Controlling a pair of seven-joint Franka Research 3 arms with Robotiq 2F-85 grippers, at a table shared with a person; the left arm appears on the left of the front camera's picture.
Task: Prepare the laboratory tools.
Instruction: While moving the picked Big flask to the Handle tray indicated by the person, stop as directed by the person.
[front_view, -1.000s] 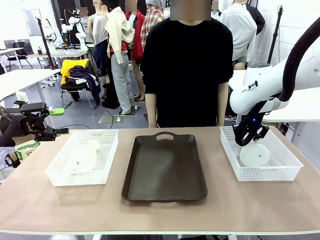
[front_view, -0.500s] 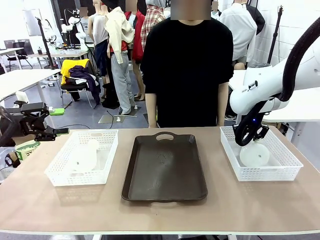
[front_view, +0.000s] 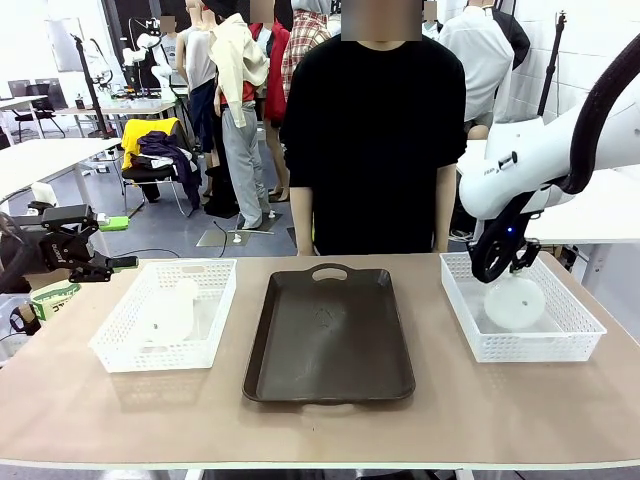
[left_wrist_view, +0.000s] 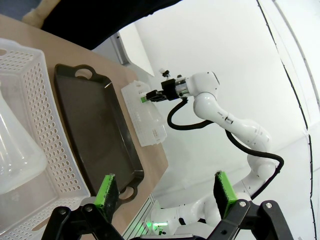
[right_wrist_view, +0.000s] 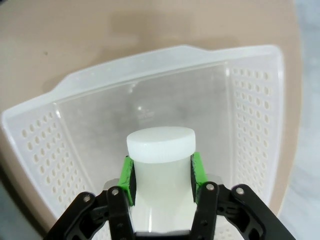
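One Erlenmeyer flask (front_view: 515, 303) is clenched at its capped neck by the right jaws, within the right mesh basket (front_view: 540, 350); lifting-out is judged in hand. The left jaws are released; the second flask (front_view: 168, 312) lies in the left basket (front_view: 150, 358). Carriage to the tray (front_view: 330, 350) is called for next.

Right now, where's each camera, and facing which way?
Front: on the robot's side, facing the person across the table; left gripper and right gripper show.
Left wrist: past the open left gripper, over the tray toward the right arm.
Right wrist: along the right gripper, shut on a flask, into a basket.
Shared: front and left wrist show the tray.
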